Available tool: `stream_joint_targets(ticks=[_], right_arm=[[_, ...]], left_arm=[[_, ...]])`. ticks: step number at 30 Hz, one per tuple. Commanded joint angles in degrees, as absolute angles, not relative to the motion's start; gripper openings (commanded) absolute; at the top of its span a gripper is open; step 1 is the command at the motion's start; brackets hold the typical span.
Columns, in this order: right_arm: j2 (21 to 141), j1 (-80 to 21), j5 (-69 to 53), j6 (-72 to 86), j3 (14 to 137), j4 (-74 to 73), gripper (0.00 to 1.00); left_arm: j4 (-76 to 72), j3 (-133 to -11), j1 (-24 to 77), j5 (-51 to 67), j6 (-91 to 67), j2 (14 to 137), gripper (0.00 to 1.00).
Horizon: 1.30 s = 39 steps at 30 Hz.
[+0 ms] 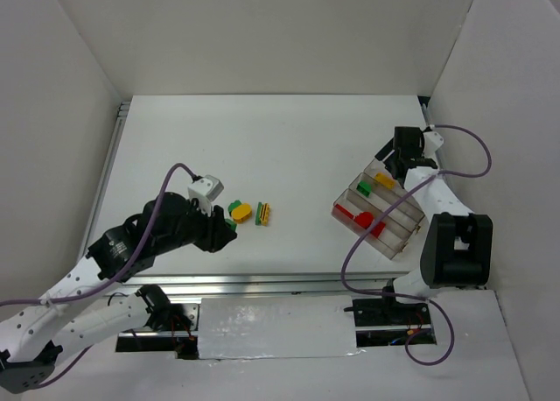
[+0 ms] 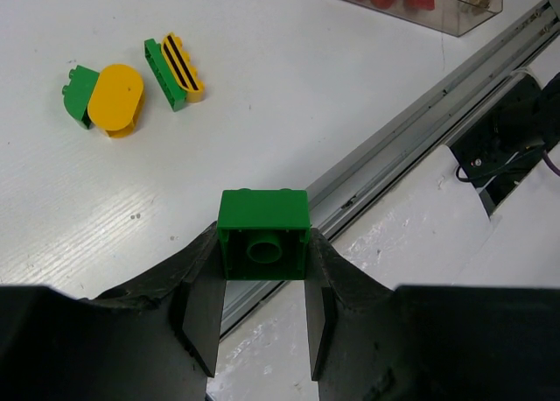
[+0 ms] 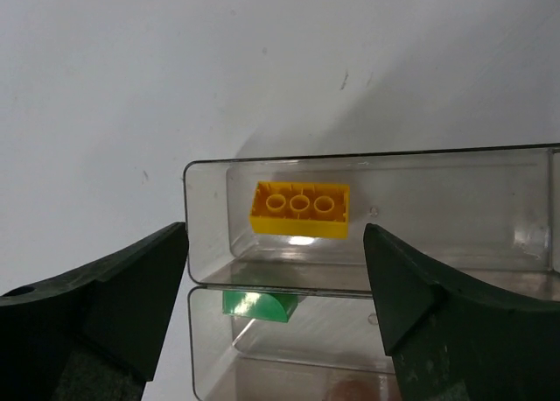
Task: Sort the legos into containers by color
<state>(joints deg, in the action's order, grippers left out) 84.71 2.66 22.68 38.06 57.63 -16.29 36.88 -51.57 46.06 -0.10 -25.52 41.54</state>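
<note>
The tray is overhung by the right gripper, its jaws spread apart. The left gripper is clamped on a green brick. A yellow brick is seen lying in the tray's end compartment.

Green brick between left fingers: smooth, glossy plastic. Tray beneath right gripper: clear, shiny plastic. Tabletop: matt white.
</note>
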Motion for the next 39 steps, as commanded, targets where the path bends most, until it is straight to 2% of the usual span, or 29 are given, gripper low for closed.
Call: stream_joint_targets(ticks=[1,2,4,5,7,8,10,12,13,14,17,20,21,23,30,31,32,33,39], right_arm=[[82.4,2.5,18.1,37.2,59.9,-14.8,0.89],[80.4,2.1,16.9,36.9,58.3,-14.2,0.93],[76.1,1.8,11.6,36.0,56.5,-10.9,0.93],[73.9,1.5,-1.3,34.7,52.8,-8.1,0.98],[68.9,0.4,-19.3,31.9,46.7,2.9,1.0],[67.8,-1.4,-36.3,31.9,45.4,5.8,1.0],[64.5,-9.5,-48.1,32.2,44.1,9.1,1.0],[59.3,-17.5,-49.0,30.2,43.9,9.0,1.0],[57.3,-24.8,-48.6,30.7,43.1,11.1,1.0],[55.1,-27.5,-47.5,34.7,41.6,14.3,1.0],[48.4,-33.7,-47.2,45.6,35.2,33.6,0.99],[47.3,-39.3,-45.9,48.9,32.5,39.3,0.93],[47.1,-40.9,-45.4,48.4,32.4,39.2,0.86],[47.4,-45.8,-43.3,45.7,33.4,36.8,0.81],[49.7,-52.7,-38.8,41.4,36.3,33.3,0.77],[49.9,-52.9,-38.7,41.2,36.6,33.4,0.74],[50.1,-53.4,-38.7,41.1,37.1,33.5,0.68],[50.3,-53.4,-38.4,40.8,37.3,33.7,0.66],[50.9,-54.9,-36.5,39.5,38.4,33.3,0.65]], left_arm=[[34.5,-52.5,46.1,1.0,-24.8,41.1,0.0],[34.0,-52.6,46.0,1.6,-25.0,41.0,0.0],[32.5,-52.6,46.0,4.7,-25.9,40.9,0.0],[31.5,-52.3,46.0,6.6,-26.4,40.7,0.0],[25.5,-51.4,46.0,15.1,-27.6,39.7,0.0],[23.0,-50.4,46.0,18.9,-27.9,39.4,0.0],[14.4,-48.5,46.0,30.5,-28.4,38.9,0.0],[7.3,-47.1,46.1,37.1,-28.8,38.9,0.0],[5.8,-46.8,46.1,41.4,-29.0,38.9,0.0],[4.8,-46.6,46.1,42.3,-29.2,39.0,0.0],[1.9,-45.9,46.1,44.5,-29.9,39.0,0.0],[0.1,-45.4,46.2,45.1,-32.1,39.2,0.0],[-1.6,-45.1,46.2,45.3,-32.4,39.3,0.0],[-2.5,-44.9,46.2,45.4,-33.2,39.8,0.0],[-2.9,-44.7,46.2,45.4,-34.0,40.3,0.0],[-2.6,-44.7,46.2,45.3,-33.9,40.1,0.0],[-2.5,-44.6,46.2,45.0,-33.9,40.0,0.0],[-2.5,-44.6,46.2,45.0,-33.8,39.9,0.0],[-2.2,-44.2,46.3,45.2,-33.7,39.9,0.0]])
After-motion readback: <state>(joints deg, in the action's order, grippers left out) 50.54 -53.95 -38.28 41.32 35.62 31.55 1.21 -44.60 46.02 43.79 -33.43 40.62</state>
